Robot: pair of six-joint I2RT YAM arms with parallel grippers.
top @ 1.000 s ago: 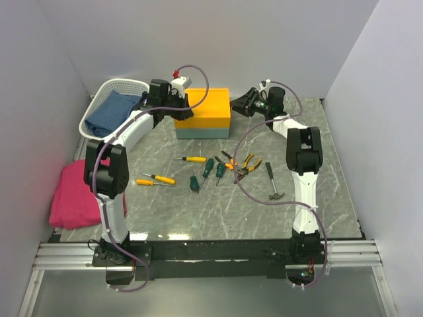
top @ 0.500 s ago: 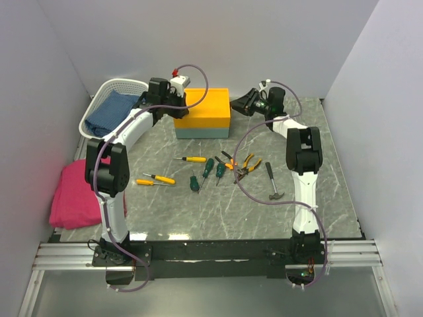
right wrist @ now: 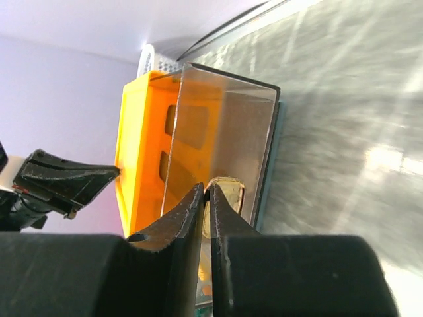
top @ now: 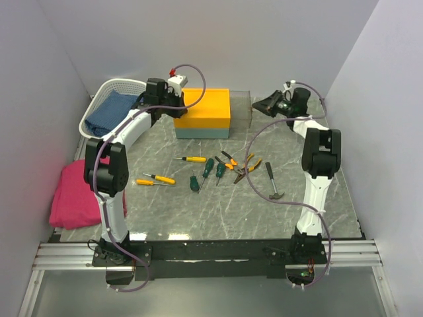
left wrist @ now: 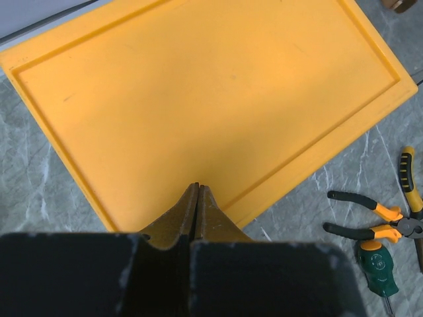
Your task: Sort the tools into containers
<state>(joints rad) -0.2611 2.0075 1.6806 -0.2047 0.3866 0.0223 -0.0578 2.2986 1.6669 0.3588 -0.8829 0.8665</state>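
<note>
Basket (top: 122, 84) far left at the back of the desk (top: 198, 205), blue cloth (top: 109, 112) inside. Left gripper (left wrist: 197, 188) over the yellow-orange lid of the box (left wrist: 198, 86), jaws pressed together on nothing; tools loose in front of the box: screwdrivers (top: 158, 179), pliers (top: 244, 164), then hammer (top: 272, 181). Right gripper (right wrist: 206, 190) at the box's right end, jaws nearly together, pinching the pull of a clear drawer (right wrist: 225, 119) sticking out.

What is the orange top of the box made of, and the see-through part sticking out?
The orange top looks like hard plastic: smooth, matte, with a moulded groove near its edge. The see-through part seems clear glossy plastic, since the orange shows through it; glass can't be ruled out.
</note>
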